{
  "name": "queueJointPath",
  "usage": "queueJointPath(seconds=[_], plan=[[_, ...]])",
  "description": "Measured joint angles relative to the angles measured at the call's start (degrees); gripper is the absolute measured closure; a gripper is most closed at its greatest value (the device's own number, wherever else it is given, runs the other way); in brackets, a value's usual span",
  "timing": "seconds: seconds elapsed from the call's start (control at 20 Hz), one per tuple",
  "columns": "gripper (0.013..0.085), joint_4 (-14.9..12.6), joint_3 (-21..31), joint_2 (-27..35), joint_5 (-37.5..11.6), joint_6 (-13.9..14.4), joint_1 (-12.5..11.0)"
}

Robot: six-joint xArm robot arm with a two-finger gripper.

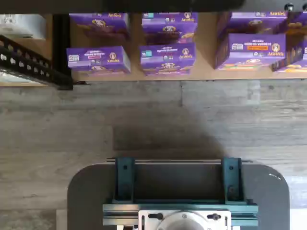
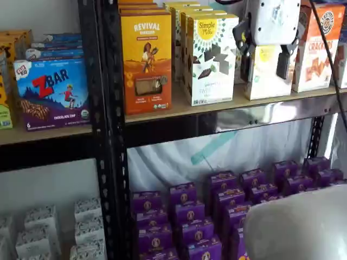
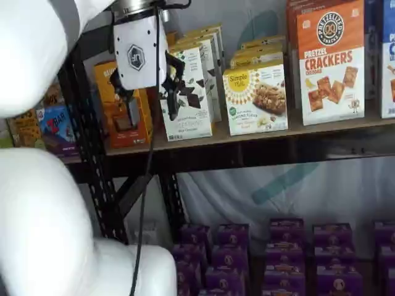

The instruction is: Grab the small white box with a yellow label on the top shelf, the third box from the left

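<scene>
On the top shelf (image 3: 259,139), left to right: an orange carton (image 2: 146,54), then the taller patterned white carton (image 2: 211,57), then the small white box (image 3: 256,98), with the pretzel cracker carton (image 3: 330,61) just beside it on the right. The gripper (image 2: 265,65) hangs in front, fingers plainly apart and empty, its white body hiding much of the small box. Purple boxes (image 1: 168,57) sit below.

small white box (image 2: 264,73) half hidden behind claw (image 2: 264,64), cracker carton (image 2: 317,49) cut by edge
</scene>
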Motion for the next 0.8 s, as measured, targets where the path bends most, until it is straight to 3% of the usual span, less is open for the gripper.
queueJointPath(seconds=[0.15,0.35,0.55,0.8], plan=[[0.0130,1.26,-1.18,1.40,2.46,-0.40,-1.01],[0.0130,0.87,-0.99,1.27,2.08,-0.14,-0.54],[0.0130,-1.95,0.66,0.11,-1.71,0.47,1.28],[0.0130,-3.42,2.23,0.17,-6.24,-0.75,0.40]])
